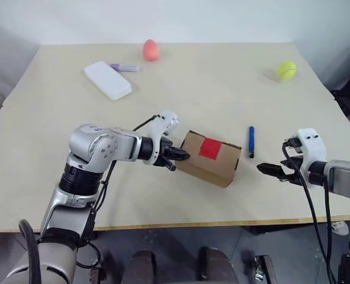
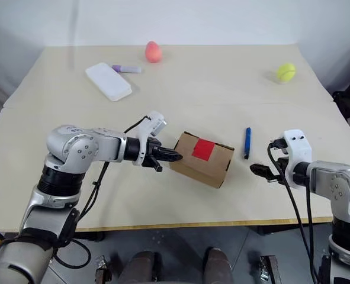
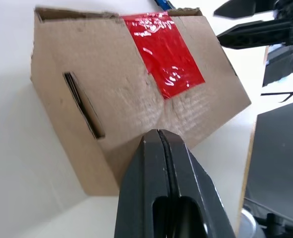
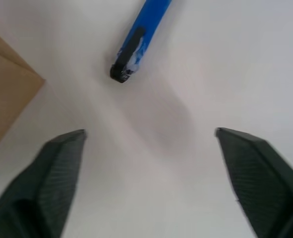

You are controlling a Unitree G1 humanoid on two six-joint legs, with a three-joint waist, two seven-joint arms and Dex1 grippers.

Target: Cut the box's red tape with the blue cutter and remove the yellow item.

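The brown cardboard box (image 1: 219,167) lies tilted near the table's front, with the square of red tape (image 1: 210,148) across its top seam. My left gripper (image 1: 185,155) is shut, and its tips rest against the box's left end; in the left wrist view the joined fingertips (image 3: 158,136) meet the box's (image 3: 111,89) edge just below the red tape (image 3: 163,54). The blue cutter (image 1: 251,141) lies flat on the table just right of the box. My right gripper (image 4: 151,144) is open and empty, a short way to the right of the blue cutter (image 4: 136,39) and nearer me. The yellow item is in view.
At the back left lie a white rounded case (image 1: 107,79) and a purple marker (image 1: 125,67), with a pinkish-red egg shape (image 1: 150,50) behind them. A yellow-green tennis ball (image 1: 286,71) sits at the back right. The table's front edge (image 1: 180,225) is close below the box.
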